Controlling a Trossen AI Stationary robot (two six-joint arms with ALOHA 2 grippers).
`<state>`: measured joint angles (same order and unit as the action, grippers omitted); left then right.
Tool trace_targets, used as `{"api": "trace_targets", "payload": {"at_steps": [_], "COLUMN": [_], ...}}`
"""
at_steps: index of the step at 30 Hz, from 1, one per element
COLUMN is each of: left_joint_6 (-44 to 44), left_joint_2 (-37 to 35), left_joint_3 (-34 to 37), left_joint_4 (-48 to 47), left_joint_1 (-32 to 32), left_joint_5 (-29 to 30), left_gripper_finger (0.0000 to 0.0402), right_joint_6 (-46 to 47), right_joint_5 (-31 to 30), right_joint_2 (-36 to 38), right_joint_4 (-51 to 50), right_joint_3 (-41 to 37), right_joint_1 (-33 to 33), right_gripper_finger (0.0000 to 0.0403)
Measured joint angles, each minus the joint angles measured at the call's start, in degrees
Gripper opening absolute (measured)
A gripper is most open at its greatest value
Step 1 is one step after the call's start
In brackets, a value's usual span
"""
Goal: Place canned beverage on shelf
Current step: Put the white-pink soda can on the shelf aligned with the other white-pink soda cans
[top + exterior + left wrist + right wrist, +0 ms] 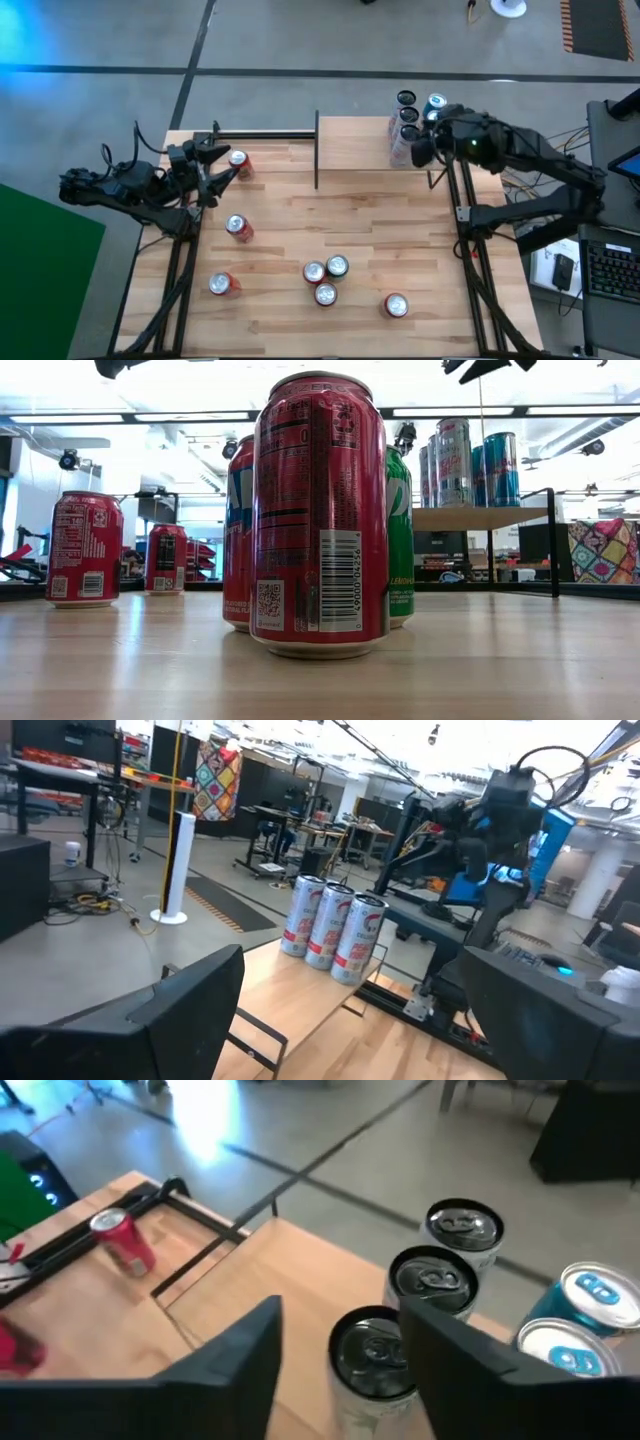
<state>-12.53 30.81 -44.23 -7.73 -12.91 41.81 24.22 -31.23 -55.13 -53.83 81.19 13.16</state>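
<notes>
— What can't we make out here?

— In the low view, the big red can (320, 510) at centre frame blocks most of its cluster. We see only slivers of a green can (401, 540) and a blue-and-red can (238, 530) behind it. Both arms are cut off at the top edge.

— And from above?

— The right arm covers part of the row on the shelf (350, 150), in the upper right of the frame. We count three dark-topped tall cans there and one blue can (436, 103). The right wrist view shows two blue tops, one cut by the frame's edge.

— Where is the task's can?

— The tall can (372, 1352) stands upright on the shelf's right end, nearest of the row. The right gripper (345, 1320) is beside it with fingers half closed. It is not clamped.

— The other hand?

— The left gripper (222, 168) sits in the upper left, fingers wide and holding nothing, just beside a red can (238, 164).

— What does the table (280, 330) hold?

— Six more loose cans.
</notes>
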Motion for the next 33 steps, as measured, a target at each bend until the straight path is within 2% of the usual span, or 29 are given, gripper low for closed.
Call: {"api": "trace_targets", "payload": {"at_steps": [8,13,25,29,33], "left_joint_6": [0.2,-1.3,-3.0,-3.0,-3.0], "left_joint_2": [0.9,1.7,4.0,4.8,5.6], "left_joint_3": [0.0,0.0,0.0,0.0,0.0], "left_joint_4": [-0.1,-0.1,-0.8,-0.9,-0.9], "left_joint_1": [0.0,0.0,0.0,0.0,0.0], "left_joint_5": [2.7,2.7,2.7,2.7,2.7], "left_gripper_finger": [0.0354,0.0354,0.0354,0.0354,0.0354], "right_joint_6": [3.4,4.5,6.3,4.8,3.3], "right_joint_5": [11.1,13.7,15.4,17.0,21.2], "right_joint_2": [-6.7,-9.7,-10.7,-11.9,-13.2], "right_joint_4": [-7.5,-11.5,-20.5,-20.9,-20.7], "right_joint_3": [7.5,9.5,11.8,11.7,11.7], "right_joint_1": [4.6,6.7,10.2,11.4,13.1], "right_gripper_finger": [0.0076,0.0018,0.0009,0.0009,0.0009]}}
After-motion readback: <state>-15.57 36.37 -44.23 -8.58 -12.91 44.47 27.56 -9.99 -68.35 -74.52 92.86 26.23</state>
